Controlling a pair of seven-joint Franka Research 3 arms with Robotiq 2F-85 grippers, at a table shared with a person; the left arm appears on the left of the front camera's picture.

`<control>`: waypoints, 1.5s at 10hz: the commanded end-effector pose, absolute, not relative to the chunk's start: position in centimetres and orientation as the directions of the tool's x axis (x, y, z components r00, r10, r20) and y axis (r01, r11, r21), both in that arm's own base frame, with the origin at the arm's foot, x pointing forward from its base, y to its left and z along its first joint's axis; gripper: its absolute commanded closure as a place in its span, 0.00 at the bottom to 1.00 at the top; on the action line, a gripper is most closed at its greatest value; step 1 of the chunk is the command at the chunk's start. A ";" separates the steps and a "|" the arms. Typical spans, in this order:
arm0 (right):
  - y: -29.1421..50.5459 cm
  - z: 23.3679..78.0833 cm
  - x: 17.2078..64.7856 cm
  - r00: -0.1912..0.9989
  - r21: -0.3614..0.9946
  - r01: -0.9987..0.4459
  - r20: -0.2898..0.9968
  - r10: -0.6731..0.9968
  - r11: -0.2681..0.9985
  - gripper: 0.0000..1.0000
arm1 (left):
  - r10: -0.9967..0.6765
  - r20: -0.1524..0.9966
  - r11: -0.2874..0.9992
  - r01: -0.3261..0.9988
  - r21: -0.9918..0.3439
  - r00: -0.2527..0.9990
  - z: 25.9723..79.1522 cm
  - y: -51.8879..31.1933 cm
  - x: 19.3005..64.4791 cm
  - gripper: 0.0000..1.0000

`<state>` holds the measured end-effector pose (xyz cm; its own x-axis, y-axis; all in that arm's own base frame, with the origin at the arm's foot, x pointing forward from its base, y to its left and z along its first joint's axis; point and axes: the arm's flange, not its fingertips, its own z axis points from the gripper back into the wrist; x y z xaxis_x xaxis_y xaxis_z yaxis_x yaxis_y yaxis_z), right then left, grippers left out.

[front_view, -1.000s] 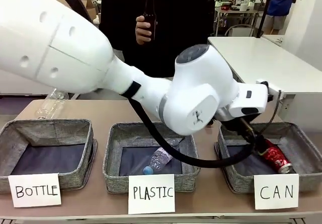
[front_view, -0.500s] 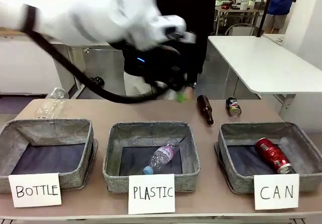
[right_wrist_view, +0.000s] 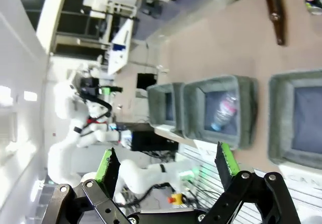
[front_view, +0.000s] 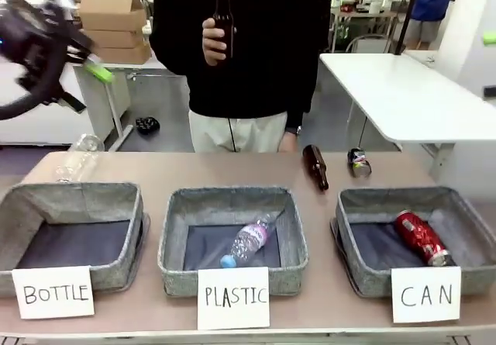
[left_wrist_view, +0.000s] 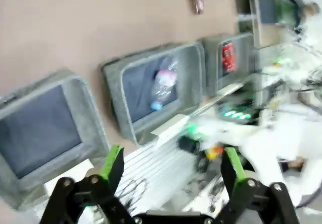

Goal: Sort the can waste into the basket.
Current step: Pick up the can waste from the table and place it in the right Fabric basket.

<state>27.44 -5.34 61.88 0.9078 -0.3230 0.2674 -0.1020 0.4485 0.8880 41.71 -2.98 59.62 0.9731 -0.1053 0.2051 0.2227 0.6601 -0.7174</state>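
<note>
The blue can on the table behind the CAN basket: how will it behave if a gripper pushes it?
The blue can lies on its side, so it will probably roll. It looks small and likely light. The brown bottle beside it may get bumped.

Open tabletop around blue can (front_view: 359,162), brown bottle (front_view: 315,167) just beside.

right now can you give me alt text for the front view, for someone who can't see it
Three grey baskets signed BOTTLE, PLASTIC and CAN line the near table edge; the CAN basket holds a red can and the PLASTIC basket a clear bottle. A blue can and brown bottle lie behind. The left gripper is raised, blurred, at upper left.
</note>
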 end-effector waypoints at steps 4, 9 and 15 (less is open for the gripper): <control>-2.6 62.9 29.3 0.907 0.936 0.015 0.135 -0.399 0.353 0.00 | 0.085 0.281 0.425 0.220 -0.878 0.956 58.0 6.8 40.6 0.02; -2.6 62.9 29.3 0.907 0.936 0.015 0.135 -0.399 0.353 0.00 | 0.085 0.281 0.425 0.220 -0.878 0.956 58.0 6.8 40.6 0.02; -0.3 63.2 31.2 0.860 0.602 0.159 0.305 -0.410 0.782 0.00 | 0.085 0.281 0.425 0.220 -0.878 0.956 58.0 6.8 40.6 0.02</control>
